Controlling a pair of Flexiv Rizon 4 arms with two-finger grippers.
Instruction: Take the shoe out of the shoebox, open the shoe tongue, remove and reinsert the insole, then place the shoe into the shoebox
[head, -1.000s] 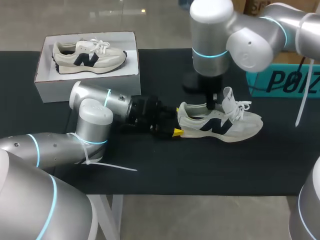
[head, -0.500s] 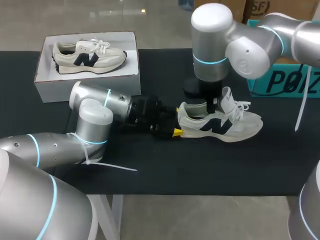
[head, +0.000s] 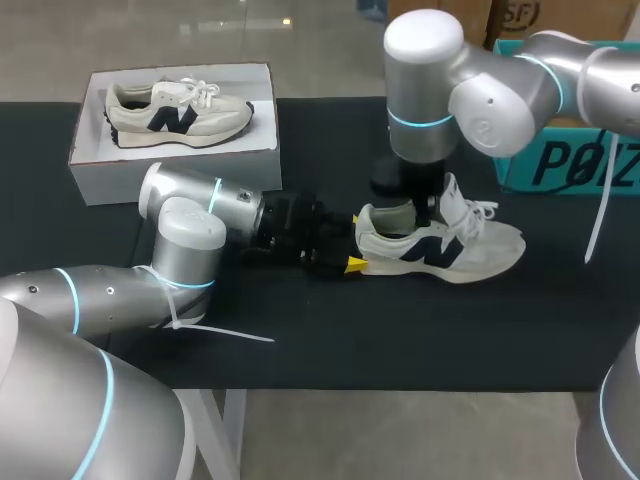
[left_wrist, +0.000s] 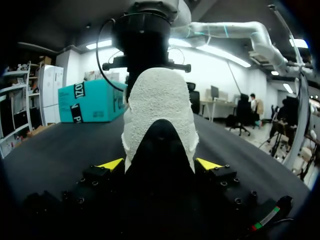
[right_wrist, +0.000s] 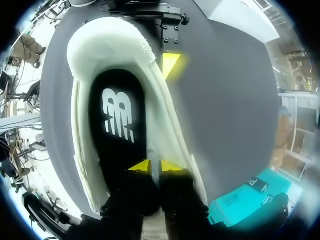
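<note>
Black table (head: 300, 340), sneaker (head: 470, 250) on its sole, well apart from the shoebox (head: 170, 165). My left gripper (left_wrist: 159, 165) clamped its heel from both sides, steadying it. My right gripper (right_wrist: 155, 166), tips nearly together, lowered toward the insole (right_wrist: 117, 115), to lift it out, I judged.

The table (head: 400, 330) has a flat black top, dull and dark all over. By its far right edge stands a teal box (head: 565, 160). It has big dark letters on the side that faces me, and only part of it shows from where I stand. Near the far left corner lies a second shoe (head: 180, 112), inside the white shoebox (head: 170, 165). This shoe is cream, with a dark mark on its side, a dark bit at the heel, and white laces. It sits on its sole, heel toward the left edge, toe toward the middle of the table. It fills most of the box from end to end.
</note>
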